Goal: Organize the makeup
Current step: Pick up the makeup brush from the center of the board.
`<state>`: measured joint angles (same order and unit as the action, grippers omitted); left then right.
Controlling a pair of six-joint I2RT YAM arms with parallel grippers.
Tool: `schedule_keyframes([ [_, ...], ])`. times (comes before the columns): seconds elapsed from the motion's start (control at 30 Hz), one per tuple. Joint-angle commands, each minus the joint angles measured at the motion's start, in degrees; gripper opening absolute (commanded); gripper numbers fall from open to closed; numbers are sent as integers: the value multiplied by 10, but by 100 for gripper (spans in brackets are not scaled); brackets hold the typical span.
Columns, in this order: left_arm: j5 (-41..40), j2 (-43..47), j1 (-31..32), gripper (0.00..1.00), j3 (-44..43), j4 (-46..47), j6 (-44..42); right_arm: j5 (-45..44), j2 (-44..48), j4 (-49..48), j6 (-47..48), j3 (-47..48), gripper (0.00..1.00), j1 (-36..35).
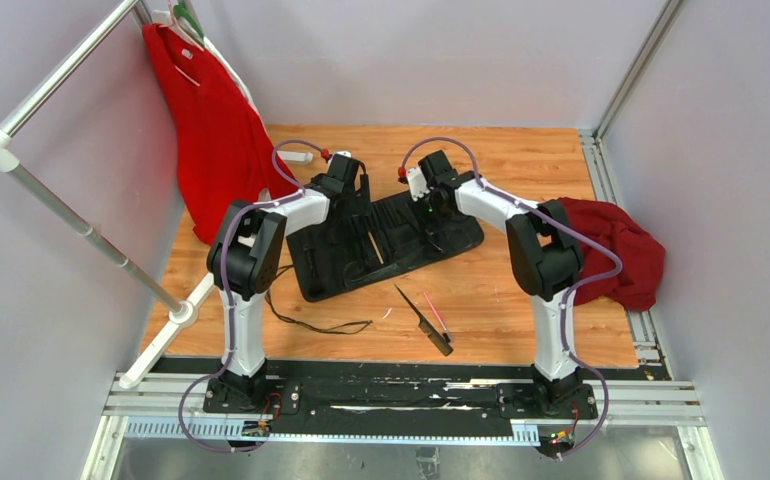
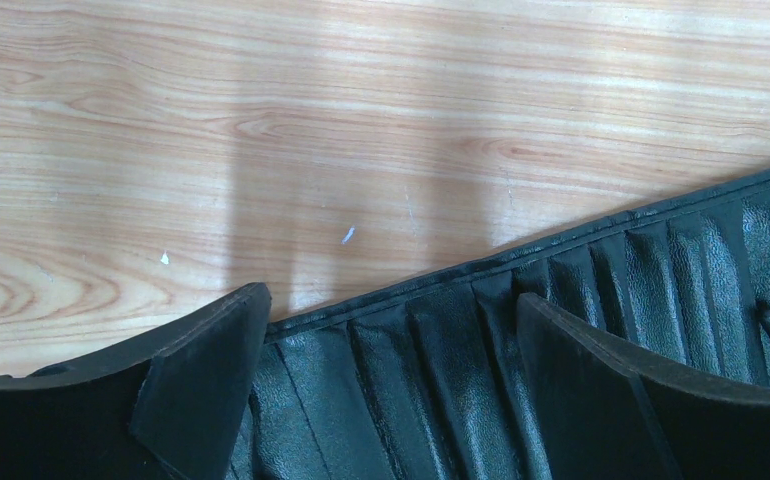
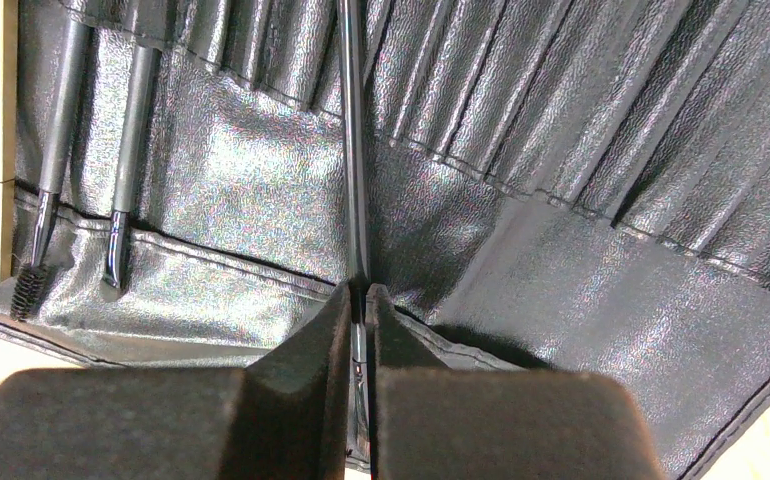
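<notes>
Right gripper point(image 3: 361, 300): jaws pinching thin black brush point(image 3: 352, 150) over roll-up case point(image 3: 581, 270); feed it straight along the pleat. Left gripper point(image 2: 391, 305): jaws spread at case edge

Legible text, labels, nos., signs: none, all 3 views. Black brush roll point(image 3: 581, 280): no brand mark readable. Makeup brush point(image 3: 353, 150) shaft: no print legible.
</notes>
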<state>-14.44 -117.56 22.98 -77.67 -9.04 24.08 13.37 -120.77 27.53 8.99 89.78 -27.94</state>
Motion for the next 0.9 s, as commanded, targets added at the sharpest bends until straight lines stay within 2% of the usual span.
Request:
schedule_keyframes([
  [0.0,41,-29,-6,98,27,-38,12,-10,14,-5,-8,-21,1,9],
  [0.43,40,-29,-6,98,27,-39,13,-3,160,2,-89,-63,1,-16],
  [0.87,41,-26,-6,98,32,-35,14,2,171,49,-210,-46,1,-51],
])
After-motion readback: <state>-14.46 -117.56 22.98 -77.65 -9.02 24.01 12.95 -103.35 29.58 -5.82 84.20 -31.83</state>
